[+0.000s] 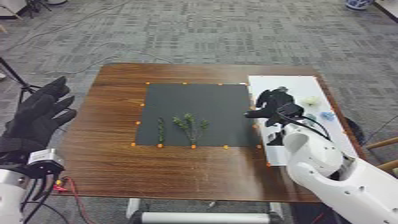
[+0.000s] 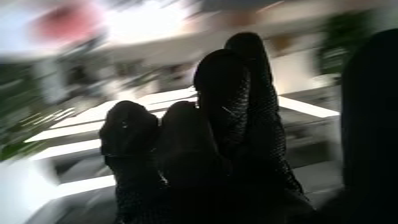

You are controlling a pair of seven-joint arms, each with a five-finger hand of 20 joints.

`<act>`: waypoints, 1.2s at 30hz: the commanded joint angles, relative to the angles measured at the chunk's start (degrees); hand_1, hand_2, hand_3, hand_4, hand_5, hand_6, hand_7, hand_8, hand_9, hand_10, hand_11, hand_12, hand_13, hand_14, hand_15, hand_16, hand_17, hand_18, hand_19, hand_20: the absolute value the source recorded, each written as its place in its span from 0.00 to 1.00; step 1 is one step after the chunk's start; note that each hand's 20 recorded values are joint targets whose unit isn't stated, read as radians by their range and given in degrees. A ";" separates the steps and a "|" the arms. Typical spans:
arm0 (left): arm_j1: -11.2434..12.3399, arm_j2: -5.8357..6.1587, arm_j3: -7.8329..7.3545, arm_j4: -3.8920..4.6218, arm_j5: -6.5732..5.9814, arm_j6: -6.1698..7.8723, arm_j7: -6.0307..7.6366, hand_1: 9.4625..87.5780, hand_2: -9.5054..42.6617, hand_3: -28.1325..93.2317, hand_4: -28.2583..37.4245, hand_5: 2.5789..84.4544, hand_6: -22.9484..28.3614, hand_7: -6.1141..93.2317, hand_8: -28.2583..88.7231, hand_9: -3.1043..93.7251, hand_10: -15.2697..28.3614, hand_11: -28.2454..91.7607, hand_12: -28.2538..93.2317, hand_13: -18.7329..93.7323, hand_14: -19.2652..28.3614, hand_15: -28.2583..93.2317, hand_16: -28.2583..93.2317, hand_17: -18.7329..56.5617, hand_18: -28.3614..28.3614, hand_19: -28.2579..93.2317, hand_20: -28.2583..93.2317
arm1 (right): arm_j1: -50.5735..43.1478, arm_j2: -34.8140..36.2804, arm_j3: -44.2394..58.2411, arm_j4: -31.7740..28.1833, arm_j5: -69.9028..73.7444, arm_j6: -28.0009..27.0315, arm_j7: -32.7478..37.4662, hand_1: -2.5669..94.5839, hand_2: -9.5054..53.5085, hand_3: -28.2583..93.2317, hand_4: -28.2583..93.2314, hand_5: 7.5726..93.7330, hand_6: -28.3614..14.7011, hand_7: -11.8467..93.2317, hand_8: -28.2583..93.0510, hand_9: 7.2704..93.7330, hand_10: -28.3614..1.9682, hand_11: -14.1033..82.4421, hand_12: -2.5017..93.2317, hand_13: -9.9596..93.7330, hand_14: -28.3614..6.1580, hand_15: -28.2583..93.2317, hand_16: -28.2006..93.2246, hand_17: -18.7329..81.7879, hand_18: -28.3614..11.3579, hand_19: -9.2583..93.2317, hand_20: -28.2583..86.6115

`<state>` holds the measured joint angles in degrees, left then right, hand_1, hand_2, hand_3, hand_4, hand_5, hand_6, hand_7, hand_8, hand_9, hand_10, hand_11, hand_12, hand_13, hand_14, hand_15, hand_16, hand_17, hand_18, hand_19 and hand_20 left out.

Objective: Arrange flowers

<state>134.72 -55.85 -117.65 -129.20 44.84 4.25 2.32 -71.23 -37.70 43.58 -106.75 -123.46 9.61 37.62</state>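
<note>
My right hand [image 1: 277, 106] is over the left part of the white board [image 1: 282, 82], close to the dark mat's right edge, in the head view. Green sprigs lie on the dark mat [image 1: 195, 100]: a thin upright one [image 1: 161, 131] and a branching one [image 1: 190, 126] beside it. On the white board, right of that hand, are a pale yellow flower [image 1: 311, 101] and a light blue flower [image 1: 328, 116]. My left hand [image 1: 37, 112] is off the table's left side, fingers extended. The right wrist view has my right hand [image 2: 200, 145] with partly curled fingers, holding nothing that I can see.
Orange markers line the mat's border on the brown wooden table [image 1: 107, 110]. A red cable [image 1: 73, 192] runs near the table's front left corner. A black tripod leg [image 1: 13, 72] stands at the left, and a chair [image 1: 387, 154] is at the right.
</note>
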 commanded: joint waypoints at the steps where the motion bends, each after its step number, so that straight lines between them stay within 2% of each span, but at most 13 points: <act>1: 0.51 -0.32 -0.03 -0.35 0.09 0.54 0.19 0.21 0.00 0.80 0.01 0.23 0.47 0.23 0.18 0.19 0.55 0.35 0.41 0.21 0.65 0.51 0.22 0.07 0.84 0.54 0.31 | 5.07 3.09 -2.59 1.42 -3.78 -7.34 6.61 0.56 0.00 0.10 0.20 0.70 0.67 0.42 0.13 0.79 0.59 0.73 0.46 0.85 0.69 0.92 0.55 0.62 0.16 1.00 0.72; 7: 0.58 -0.30 -0.08 -0.32 0.13 0.26 0.27 0.21 0.00 0.81 0.01 0.23 0.47 0.23 0.18 0.19 0.55 0.35 0.41 0.21 0.65 0.51 0.22 0.07 0.84 0.54 0.31 | 7.11 3.62 -5.68 2.34 -2.88 -9.33 6.41 0.59 0.00 0.01 0.22 0.72 0.67 0.48 0.13 0.80 0.59 0.74 0.47 0.85 0.70 0.92 0.56 0.62 0.17 1.00 0.73; 11: 0.79 -0.26 -0.20 -0.37 0.06 0.21 0.32 0.21 0.00 0.81 0.01 0.23 0.47 0.23 0.18 0.19 0.55 0.35 0.41 0.21 0.65 0.51 0.22 0.07 0.84 0.54 0.31 | 8.79 3.27 -7.74 4.12 -2.58 -10.61 6.61 0.58 0.00 0.01 0.23 0.73 0.67 0.49 0.13 0.81 0.60 0.74 0.47 0.86 0.70 0.92 0.56 0.63 0.17 1.00 0.74; 15: 0.82 -0.27 -0.21 -0.36 0.07 0.01 0.24 0.21 0.00 0.80 0.01 0.23 0.47 0.23 0.18 0.19 0.55 0.35 0.41 0.21 0.65 0.51 0.22 0.07 0.84 0.54 0.31 | 10.01 2.83 -9.45 5.91 -2.41 -10.80 6.77 0.56 0.00 0.05 0.23 0.74 0.67 0.49 0.13 0.82 0.60 0.74 0.47 0.86 0.71 0.92 0.56 0.64 0.16 1.00 0.73; 22: 0.51 -0.09 -0.02 -0.14 0.05 -0.07 0.09 0.21 0.00 0.81 0.00 0.23 0.47 0.23 0.18 0.19 0.55 0.35 0.41 0.21 0.65 0.51 0.22 0.07 0.84 0.54 0.31 | 11.72 1.90 -12.12 7.49 -2.42 -10.49 6.57 0.54 0.00 0.23 0.16 0.74 0.67 0.50 0.12 0.82 0.61 0.74 0.47 0.87 0.72 0.91 0.56 0.64 0.16 1.00 0.73; 30: 0.21 0.18 0.17 -0.08 -0.05 -0.12 -0.03 0.20 0.00 0.81 0.00 0.23 0.47 0.22 0.18 0.19 0.55 0.35 0.41 0.21 0.65 0.51 0.22 0.07 0.84 0.54 0.31 | 14.71 0.03 -16.63 8.62 -2.51 -10.89 6.65 0.55 0.00 0.37 0.07 0.75 0.67 0.50 0.12 0.84 0.62 0.74 0.47 0.87 0.72 0.92 0.56 0.65 0.16 1.00 0.74; 32: -0.03 0.24 0.28 0.00 -0.08 -0.12 -0.17 0.20 0.00 0.81 0.00 0.23 0.47 0.22 0.18 0.19 0.55 0.35 0.41 0.21 0.65 0.51 0.22 0.07 0.84 0.54 0.31 | 14.43 -1.06 -16.24 9.78 -2.24 -11.43 5.83 0.56 0.00 0.46 0.01 0.76 0.68 0.50 0.12 0.84 0.63 0.74 0.47 0.88 0.73 0.92 0.56 0.65 0.17 1.00 0.74; 35: 0.39 0.02 0.19 -0.26 -0.14 -0.02 0.00 0.20 0.00 0.81 0.00 0.23 0.47 0.22 0.18 0.19 0.55 0.35 0.41 0.21 0.65 0.51 0.22 0.07 0.84 0.54 0.31 | 14.30 -1.84 -16.28 11.12 -0.80 -11.55 4.85 0.53 0.00 0.59 0.00 0.78 0.68 0.49 0.12 0.85 0.65 0.74 0.46 0.88 0.73 0.92 0.56 0.65 0.17 1.00 0.74; 36: 0.45 -0.02 0.17 -0.28 -0.10 0.04 0.07 0.20 0.00 0.81 0.00 0.23 0.47 0.22 0.18 0.19 0.55 0.35 0.41 0.21 0.65 0.51 0.22 0.07 0.84 0.54 0.31 | 14.12 -2.15 -16.11 11.55 -0.72 -11.93 4.86 0.50 0.00 0.67 0.00 0.78 0.69 0.48 0.16 0.87 0.66 0.74 0.46 0.88 0.73 0.92 0.55 0.66 0.17 1.00 0.74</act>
<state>134.74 -55.62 -117.49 -129.14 44.82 4.20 2.41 -56.81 -36.98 27.04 -97.87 -125.41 -0.74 44.08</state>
